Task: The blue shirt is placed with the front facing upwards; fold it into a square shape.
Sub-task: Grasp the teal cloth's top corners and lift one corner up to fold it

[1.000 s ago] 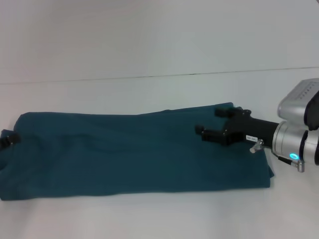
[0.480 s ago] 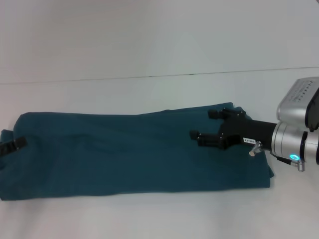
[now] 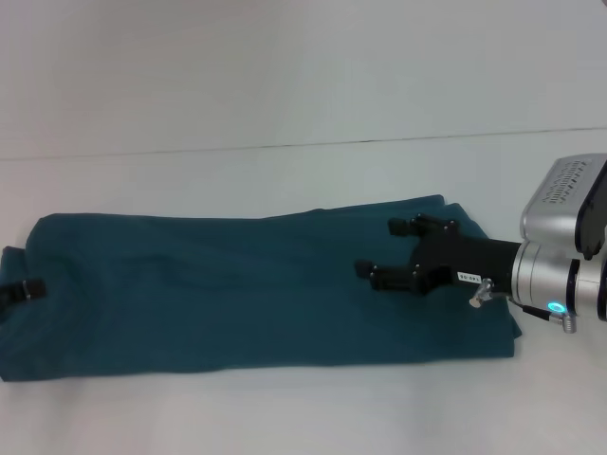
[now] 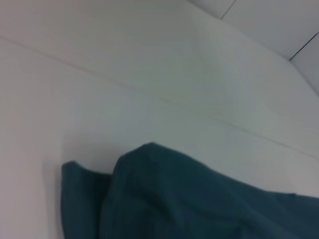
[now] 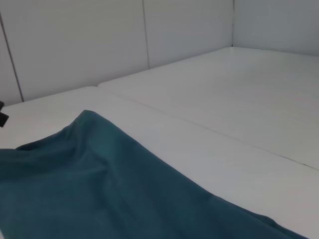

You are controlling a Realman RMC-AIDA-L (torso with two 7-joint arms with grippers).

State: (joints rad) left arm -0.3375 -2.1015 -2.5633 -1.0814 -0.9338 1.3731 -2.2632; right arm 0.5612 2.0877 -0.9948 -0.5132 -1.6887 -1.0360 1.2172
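The blue shirt (image 3: 218, 289) lies on the white table as a long teal band running left to right, with plain fabric facing up. My right gripper (image 3: 377, 248) hovers over the shirt's right end, open, with nothing between its black fingers. Only a small black part of my left gripper (image 3: 21, 289) shows, at the shirt's left end by the picture's edge. The left wrist view shows a rumpled end of the shirt (image 4: 199, 199) on the table. The right wrist view shows a folded edge of the shirt (image 5: 99, 189).
The white table (image 3: 303, 104) stretches far beyond the shirt, with a thin seam line (image 3: 285, 147) across it. A narrow strip of table lies in front of the shirt. Pale wall panels (image 5: 75, 45) stand behind the table in the right wrist view.
My right gripper has slid leftward, farther over the shirt, staying open. The black tip of my left gripper has shifted slightly toward the near side at the shirt's left end.
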